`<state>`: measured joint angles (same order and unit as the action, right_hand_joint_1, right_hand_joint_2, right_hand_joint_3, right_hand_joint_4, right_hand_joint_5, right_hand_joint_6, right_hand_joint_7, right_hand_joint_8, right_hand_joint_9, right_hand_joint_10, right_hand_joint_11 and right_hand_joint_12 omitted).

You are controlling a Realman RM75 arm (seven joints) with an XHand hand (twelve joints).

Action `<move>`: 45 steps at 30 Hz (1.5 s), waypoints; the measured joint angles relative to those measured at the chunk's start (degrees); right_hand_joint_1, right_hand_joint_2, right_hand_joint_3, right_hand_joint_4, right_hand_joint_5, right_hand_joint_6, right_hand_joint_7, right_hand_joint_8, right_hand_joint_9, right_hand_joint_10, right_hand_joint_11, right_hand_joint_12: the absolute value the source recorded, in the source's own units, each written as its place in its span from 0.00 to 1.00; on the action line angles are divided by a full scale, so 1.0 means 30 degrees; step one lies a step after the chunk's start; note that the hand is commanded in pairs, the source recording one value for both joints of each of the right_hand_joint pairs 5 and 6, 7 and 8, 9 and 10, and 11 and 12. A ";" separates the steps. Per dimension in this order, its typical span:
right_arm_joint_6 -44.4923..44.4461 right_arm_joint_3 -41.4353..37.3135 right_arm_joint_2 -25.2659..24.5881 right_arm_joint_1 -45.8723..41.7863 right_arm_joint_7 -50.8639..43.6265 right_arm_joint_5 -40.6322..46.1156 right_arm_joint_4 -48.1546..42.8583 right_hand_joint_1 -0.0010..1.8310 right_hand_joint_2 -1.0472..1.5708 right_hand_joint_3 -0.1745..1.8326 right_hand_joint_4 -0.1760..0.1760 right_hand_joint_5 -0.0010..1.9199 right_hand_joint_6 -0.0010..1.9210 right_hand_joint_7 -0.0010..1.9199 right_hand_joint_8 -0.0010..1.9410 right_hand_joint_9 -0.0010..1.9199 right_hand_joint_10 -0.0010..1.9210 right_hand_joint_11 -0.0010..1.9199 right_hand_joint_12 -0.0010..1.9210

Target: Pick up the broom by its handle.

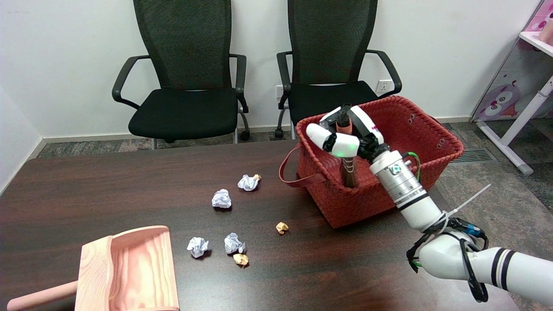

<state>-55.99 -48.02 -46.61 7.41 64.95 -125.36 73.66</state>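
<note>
Right hand (345,136) is closing around the broom (348,170) handle, fingers wrapping the top of the stick from both sides; grip looks firm, though the palm is hiding the actual contact. The broom is standing close to upright inside the red woven basket (436,142), near the basket's 9 o'clock wall, with its dark lower part running down below the hand; whether the bristle end is resting on the basket floor cannot be told. The white forearm (404,190) is reaching in from 5 o'clock, crossing the basket's near rim. The basket is sitting on the dark wooden table (108,190) at the table's 3 o'clock side, its strap handle (290,170) drooping toward 9 o'clock. Crumpled paper balls (221,199) are lying scattered at 9 and 8 o'clock of the basket, well apart from it. A wooden dustpan (129,272) is lying at the table's 7 o'clock corner. Two black chairs (185,99) are standing beyond the table at 12 o'clock.
</note>
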 measured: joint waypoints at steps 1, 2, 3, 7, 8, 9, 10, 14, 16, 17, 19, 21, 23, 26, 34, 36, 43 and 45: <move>0.0000 -0.0046 0.0026 -0.0024 -0.0084 0.0052 0.0117 0.53 0.72 0.57 0.56 1.00 1.00 1.00 0.99 1.00 1.00 1.00 1.00; -0.0001 -0.0107 0.0069 -0.0061 -0.0215 0.0139 0.0285 0.53 0.75 0.59 0.56 1.00 1.00 1.00 0.99 1.00 1.00 1.00 1.00; -0.0001 -0.0168 0.0128 -0.0110 -0.0390 0.0261 0.0479 0.53 0.76 0.60 0.56 1.00 1.00 1.00 0.99 1.00 1.00 1.00 1.00; -0.0001 -0.0356 0.0378 -0.0301 -0.1231 0.0890 0.1293 0.54 0.82 0.64 0.57 1.00 1.00 1.00 0.99 1.00 1.00 1.00 1.00; -0.0001 -0.0396 0.0441 -0.0347 -0.1453 0.1097 0.1508 0.54 0.83 0.65 0.57 1.00 1.00 1.00 0.99 1.00 1.00 1.00 1.00; -0.0001 -0.0417 0.0482 -0.0375 -0.1594 0.1231 0.1642 0.54 0.84 0.66 0.57 1.00 1.00 1.00 0.99 1.00 1.00 1.00 1.00; -0.0001 -0.0465 0.0564 -0.0432 -0.1920 0.1525 0.1923 0.54 0.85 0.66 0.57 1.00 1.00 1.00 0.99 1.00 1.00 1.00 1.00; -0.0001 -0.0625 0.0860 -0.0650 -0.3295 0.2768 0.3077 0.54 0.88 0.66 0.57 1.00 1.00 1.00 0.99 1.00 1.00 1.00 1.00; -0.0001 -0.0717 0.0968 -0.0750 -0.3931 0.3304 0.3612 0.54 0.89 0.66 0.56 1.00 1.00 1.00 0.99 1.00 1.00 1.00 1.00; -0.0001 -0.0772 0.1017 -0.0802 -0.4236 0.3557 0.3871 0.55 0.89 0.66 0.56 1.00 1.00 1.00 0.99 1.00 1.00 1.00 1.00; -0.0001 -0.0909 0.1104 -0.0903 -0.4823 0.3995 0.4378 0.54 0.89 0.66 0.56 1.00 1.00 1.00 0.99 1.00 1.00 1.00 1.00; -0.0001 -0.1097 0.1192 -0.1008 -0.5448 0.4452 0.4994 0.54 0.90 0.66 0.56 1.00 1.00 1.00 0.99 1.00 1.00 1.00 1.00; 0.0000 -0.1293 0.1273 -0.1083 -0.5973 0.4864 0.5627 0.54 0.90 0.67 0.56 1.00 1.00 1.00 0.99 1.00 1.00 1.00 1.00; 0.0007 -0.1488 0.1356 -0.1123 -0.6505 0.5334 0.6362 0.54 0.90 0.67 0.56 1.00 1.00 1.00 0.99 1.00 1.00 1.00 1.00; 0.0232 -0.2186 0.1579 -0.1096 -0.7804 0.6611 0.8574 0.54 0.90 0.69 0.56 1.00 1.00 1.00 0.99 1.00 1.00 1.00 1.00; 0.0415 -0.2417 0.1663 -0.1084 -0.8137 0.6983 0.9185 0.54 0.90 0.69 0.56 1.00 1.00 1.00 0.99 1.00 1.00 1.00 1.00; 0.0938 -0.3108 0.2088 -0.0933 -0.9231 0.8273 1.0938 0.54 0.91 0.72 0.57 1.00 1.00 1.00 0.99 1.00 1.00 1.00 1.00; 0.1145 -0.3248 0.2215 -0.0800 -0.9496 0.8603 1.1349 0.54 0.91 0.73 0.57 1.00 1.00 1.00 0.99 1.00 1.00 1.00 1.00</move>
<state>-52.56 -57.76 -39.97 5.01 36.46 -99.55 107.71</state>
